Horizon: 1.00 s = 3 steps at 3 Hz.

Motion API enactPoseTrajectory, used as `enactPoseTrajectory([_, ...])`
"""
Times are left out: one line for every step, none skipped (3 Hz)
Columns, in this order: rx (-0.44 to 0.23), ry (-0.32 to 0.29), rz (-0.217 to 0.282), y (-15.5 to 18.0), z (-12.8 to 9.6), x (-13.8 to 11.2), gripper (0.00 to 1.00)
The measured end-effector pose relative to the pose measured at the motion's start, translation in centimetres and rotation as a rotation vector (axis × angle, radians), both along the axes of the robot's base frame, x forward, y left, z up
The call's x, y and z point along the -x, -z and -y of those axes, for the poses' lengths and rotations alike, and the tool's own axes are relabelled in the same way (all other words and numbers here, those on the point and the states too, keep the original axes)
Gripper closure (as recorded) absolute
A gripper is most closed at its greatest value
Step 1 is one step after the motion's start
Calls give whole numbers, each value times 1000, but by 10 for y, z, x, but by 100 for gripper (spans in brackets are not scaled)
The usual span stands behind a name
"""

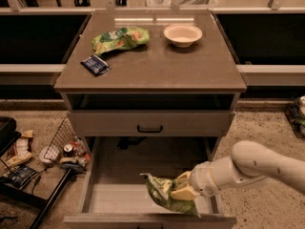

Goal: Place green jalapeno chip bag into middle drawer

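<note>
One green jalapeno chip bag (163, 195) — clamped in the gripper (181, 192) — over the middle drawer (113, 199).

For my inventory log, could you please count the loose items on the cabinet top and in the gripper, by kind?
Chip bags: 2 (green jalapeno chip bag held by the gripper over the middle drawer; orange-patched green bag on the cabinet top)
Dark blue packet: 1
White bowl: 1
Total: 4

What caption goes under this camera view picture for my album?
The end effector holds the green jalapeno chip bag over the open middle drawer.
</note>
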State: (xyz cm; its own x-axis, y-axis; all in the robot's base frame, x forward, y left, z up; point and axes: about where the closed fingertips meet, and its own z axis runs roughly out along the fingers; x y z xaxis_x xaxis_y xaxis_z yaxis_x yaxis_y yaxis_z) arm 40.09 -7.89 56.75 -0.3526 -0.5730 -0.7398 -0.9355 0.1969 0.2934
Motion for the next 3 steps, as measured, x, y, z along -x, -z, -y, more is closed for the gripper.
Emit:
enactPoseTrajectory([-33,5,-31,34,-49,-9,100])
enactPoseTrajectory([-45,65,-71,56,-79,-33,100])
enactPoseTrajectory([-40,127,-113,72,-99,-61,100])
